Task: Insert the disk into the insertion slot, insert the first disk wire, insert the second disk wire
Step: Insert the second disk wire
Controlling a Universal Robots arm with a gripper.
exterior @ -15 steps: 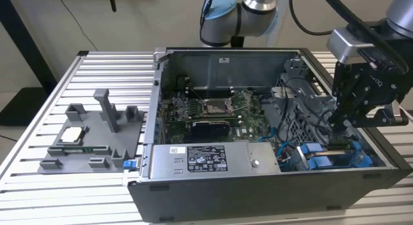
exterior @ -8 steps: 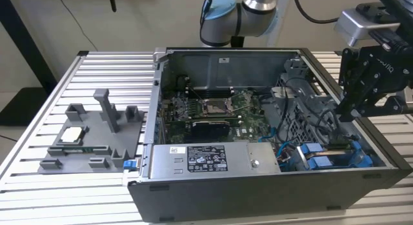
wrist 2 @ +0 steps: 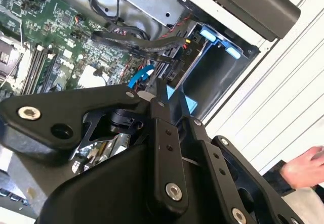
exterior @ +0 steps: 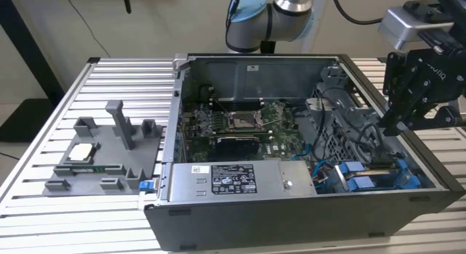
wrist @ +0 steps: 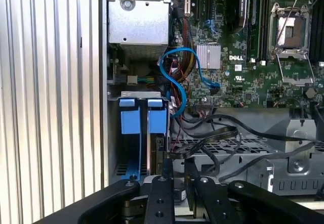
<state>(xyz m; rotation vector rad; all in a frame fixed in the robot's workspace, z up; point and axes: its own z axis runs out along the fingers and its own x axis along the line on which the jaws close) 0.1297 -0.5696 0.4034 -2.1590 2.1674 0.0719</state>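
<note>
**Gripper above the drive bay of an open computer case**

You see the case (exterior: 291, 221) lying open on a slotted metal table (exterior: 43, 210). In the exterior view the gripper (exterior: 391, 127) hangs over the case's edge on that view's right, above the corner where the blue parts sit. You can tell from the wrist views that it is slightly open and pinching nothing.

In the first wrist view the disk (wrist: 158, 120) stands on edge in the slot (wrist: 112, 133), its blue carrier beside a second blue carrier (wrist: 129, 119). The gripper is near the disk's end, among loose black cables (wrist: 217, 133). A blue cable (wrist: 174, 80) loops from the bay toward the motherboard (wrist: 253, 82).

Labels you can note, unread here: a black-and-white sticker on the grey power supply (exterior: 240, 180) and white print on the motherboard.

On the exterior view's left, a grey fixture (exterior: 102, 150) sits on the table beside the case. In the second wrist view a person's hand (wrist 2: 304, 168) rests over the table, apart from the case
</note>
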